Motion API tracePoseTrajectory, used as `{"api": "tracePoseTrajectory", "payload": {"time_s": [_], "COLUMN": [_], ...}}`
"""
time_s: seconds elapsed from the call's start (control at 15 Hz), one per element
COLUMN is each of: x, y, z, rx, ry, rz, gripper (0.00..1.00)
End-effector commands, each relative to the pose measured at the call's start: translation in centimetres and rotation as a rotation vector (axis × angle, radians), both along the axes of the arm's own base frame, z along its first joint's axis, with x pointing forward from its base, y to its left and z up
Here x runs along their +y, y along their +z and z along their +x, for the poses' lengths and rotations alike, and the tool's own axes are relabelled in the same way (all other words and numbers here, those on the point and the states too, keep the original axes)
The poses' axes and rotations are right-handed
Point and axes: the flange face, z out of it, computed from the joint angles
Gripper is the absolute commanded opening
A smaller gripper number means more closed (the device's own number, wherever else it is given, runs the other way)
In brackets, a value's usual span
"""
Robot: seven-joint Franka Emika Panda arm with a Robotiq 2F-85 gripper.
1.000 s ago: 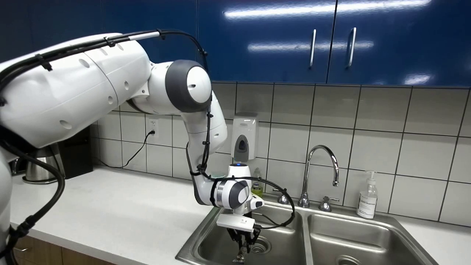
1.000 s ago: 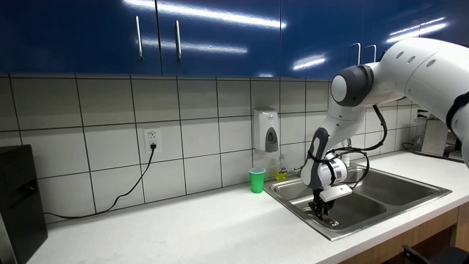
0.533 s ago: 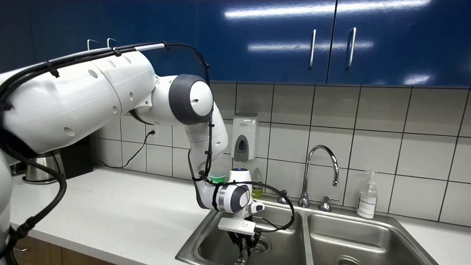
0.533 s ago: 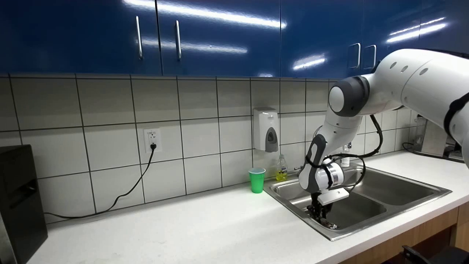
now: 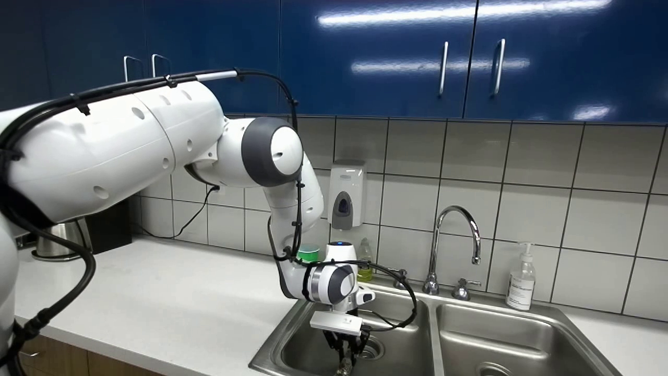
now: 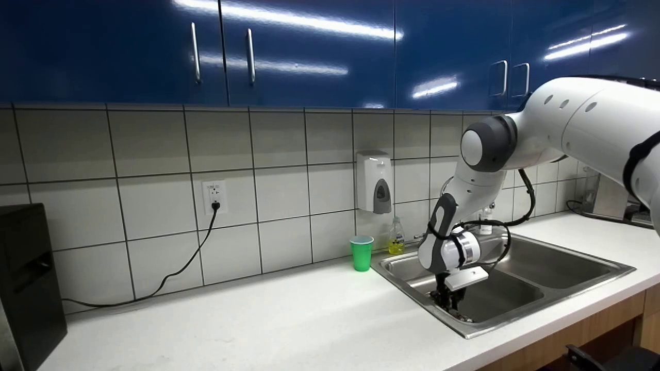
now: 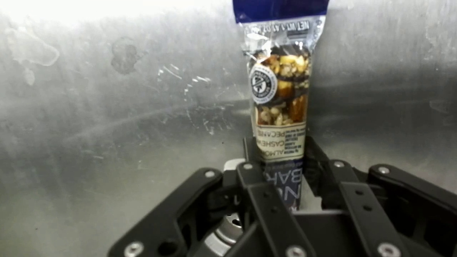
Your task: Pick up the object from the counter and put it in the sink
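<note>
- Grasping the nut bar [image 7: 280,92], the hand [image 7: 280,151] has its black fingers [image 7: 251,151] against both long sides, toward one end.
- From there the bar stretches to a dark blue end; nuts show through its middle, and its lettering reads upside down in the wrist view.
- Hand and bar are down inside the steel double sink [image 5: 434,337], in the basin nearer the green cup [image 6: 362,255]; whether the bar touches the metal cannot be told.
- A round drain [image 5: 373,349] shows just past the hand in an exterior view.
- White and grey, the robot arm [image 5: 284,196] bends down over that basin, a black cable [image 5: 415,303] looping beside its wrist.
- Along the back of the sink, a curved chrome faucet [image 5: 433,256] stands between a dish soap bottle [image 6: 396,239] and a pump bottle [image 5: 521,287].
- The cup itself stands upright on the white counter [image 6: 247,319], just beside the sink.
- Above, a soap dispenser [image 6: 375,180] hangs on the tiled wall [image 5: 532,214], below blue cabinets [image 6: 314,56].
</note>
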Motion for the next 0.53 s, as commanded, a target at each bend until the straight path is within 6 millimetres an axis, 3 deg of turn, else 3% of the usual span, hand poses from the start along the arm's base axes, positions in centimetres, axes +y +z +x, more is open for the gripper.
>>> {"api": "tracePoseTrajectory", "payload": {"time_s": [0.0,0.27,0.47], "x": [0.3,0.7,1.0], "y": [0.1,1.8,4.0], "z": [0.7,1.0,1.2], "rx": [0.011,-0.004,-0.036], "ry": [-0.005,-0.007,-0.002], "rz": [0.007,-0.004,-0.016], "gripper": [0.68,0.98,1.0]}}
